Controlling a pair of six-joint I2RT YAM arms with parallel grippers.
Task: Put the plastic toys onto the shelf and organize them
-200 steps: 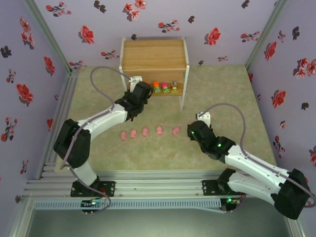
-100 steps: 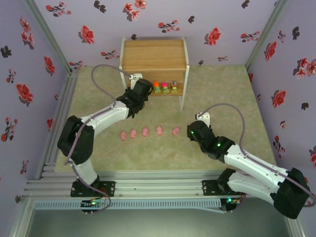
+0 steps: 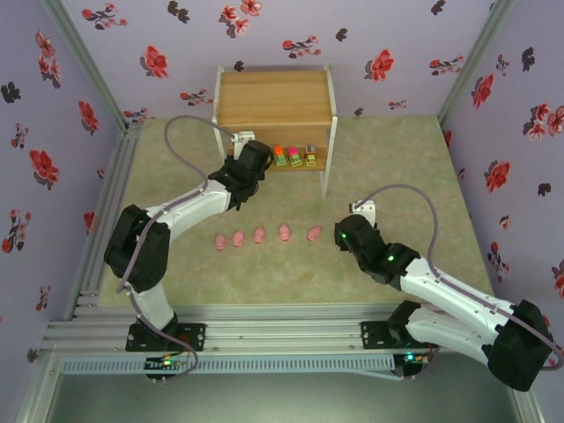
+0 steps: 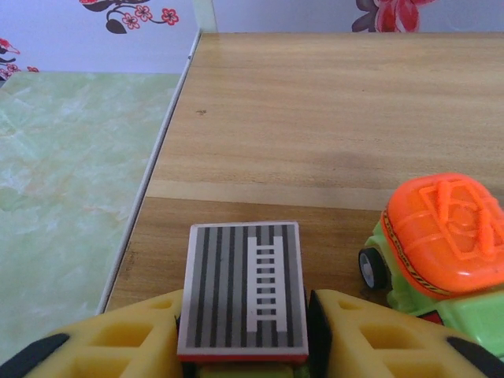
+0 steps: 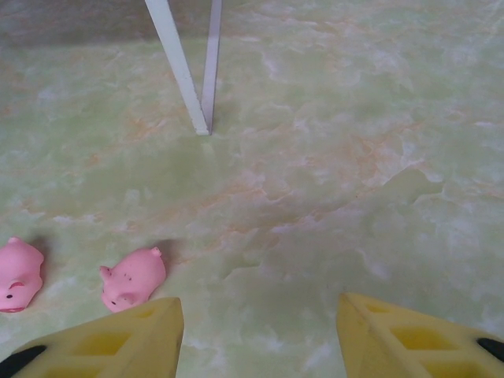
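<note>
Your left gripper (image 4: pixel 244 340) is opening around a grey striped block (image 4: pixel 242 283), letting go of its left and right sides. The block's long axis points to the far side, into the shelf (image 4: pixel 315 110). It sits over the near edge of the lower board, just left of the orange-topped toy (image 4: pixel 439 228) and apart from it. You cannot tell whether it rests on the wood. Bare board lies ahead and left. Your right gripper (image 5: pixel 258 335) hangs partly open and empty, with the nearest pig (image 5: pixel 134 277) just to its left.
</note>
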